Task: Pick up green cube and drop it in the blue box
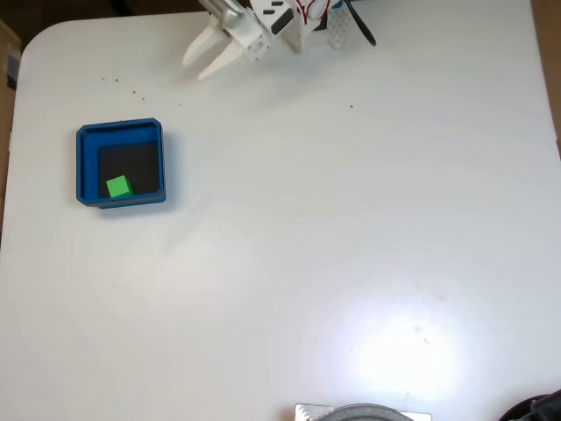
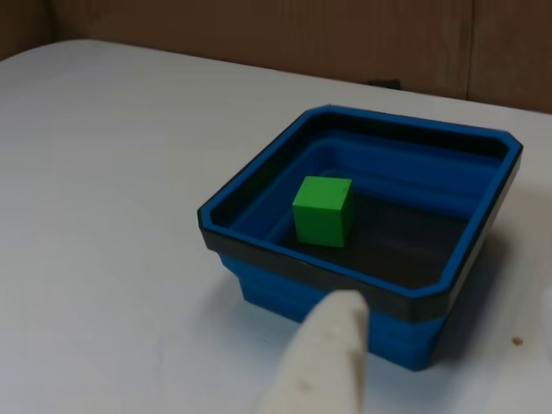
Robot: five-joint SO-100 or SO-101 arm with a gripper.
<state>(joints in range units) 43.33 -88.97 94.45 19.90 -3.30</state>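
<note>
Green cube: the green cube sits on the dark floor of the blue box, in the near-left corner as the fixed view shows it; in the other view it stands flat and upright, close against one inner wall, touching nothing else.

Blue box: the blue box lies on the left part of the white table in the fixed view; the other view shows its thick blue walls, clipped corners and black floor, with nothing inside but the cube.

Gripper: the gripper hangs at the far edge of the table in the fixed view, well apart from the box and to its far right. Its two pale fingers are spread in a moderate V with nothing between them. In the other view one pale fingertip rises from the near edge in front of the box wall.

Step in hand: judging by how things lie, the drop looks done, with the cube in the box and the fingers empty.

Next move: probably nothing more than bringing the arm to rest; no fresh grasp seems called for.

Other things: a grey round object pokes in at the near edge of the fixed view; what it is cannot be told.
</note>
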